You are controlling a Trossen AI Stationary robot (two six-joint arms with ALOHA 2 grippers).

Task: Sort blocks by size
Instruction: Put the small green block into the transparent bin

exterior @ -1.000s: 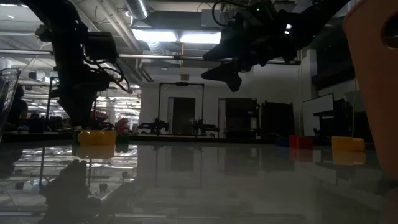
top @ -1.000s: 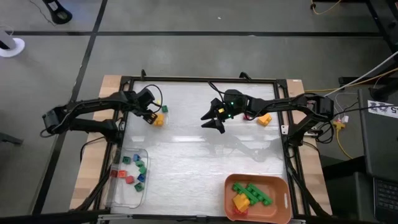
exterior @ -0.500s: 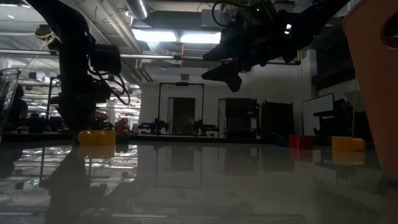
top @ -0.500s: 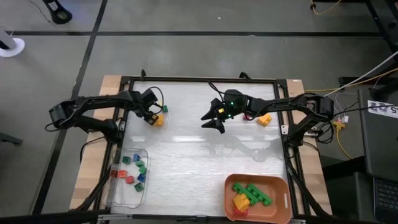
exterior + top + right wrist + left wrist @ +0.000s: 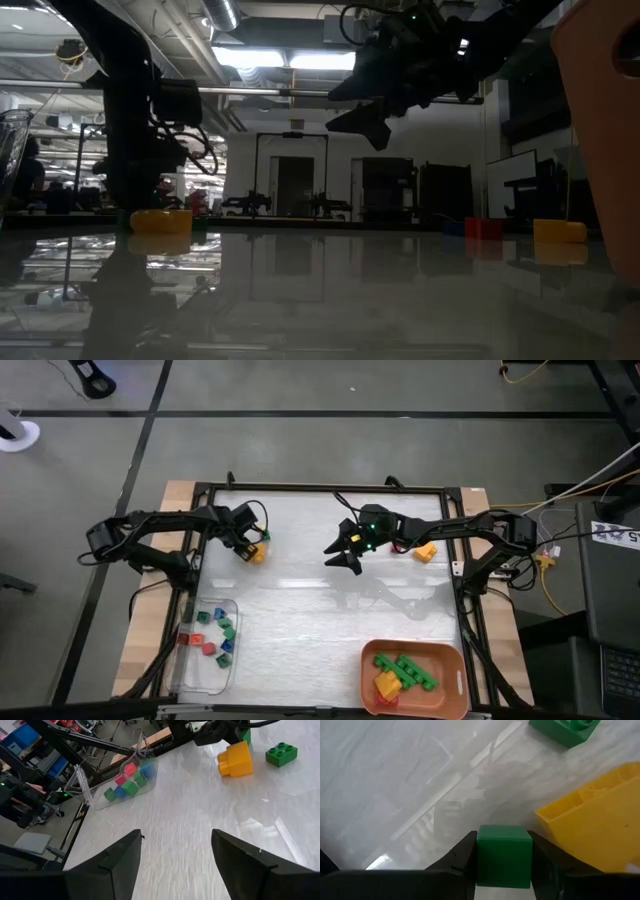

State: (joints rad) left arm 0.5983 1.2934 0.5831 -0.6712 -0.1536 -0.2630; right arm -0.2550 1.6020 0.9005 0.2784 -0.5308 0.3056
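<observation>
My left gripper (image 5: 243, 546) stands at the table's far left, pointing down, shut on a small green cube (image 5: 503, 857). Beside it lie a yellow brick (image 5: 256, 554) and a green studded brick (image 5: 264, 535). In the high view the gripper hides the cube. My right gripper (image 5: 340, 556) hangs open above the far middle of the table, with nothing between its fingers (image 5: 120, 862). Another yellow brick (image 5: 426, 551) lies on the table at the far right. My left gripper pinches the green cube by two opposite side faces (image 5: 481, 856), one finger (image 5: 465, 857) on each. The fingers come from above, pointing steeply down. The cube sits square between them, at the table's surface; whether it is lifted I cannot tell.
A clear tray (image 5: 190, 660) with several small cubes stands at the near left. An orange tray (image 5: 452, 660) with green, yellow and red bricks stands at the near right. A black frame (image 5: 320, 488) edges the table. Between the trays the tabletop is bare.
My left gripper has sunk toward the table beside the yellow brick, and its arm has swung a little toward the table's right. My right gripper has kept still.
</observation>
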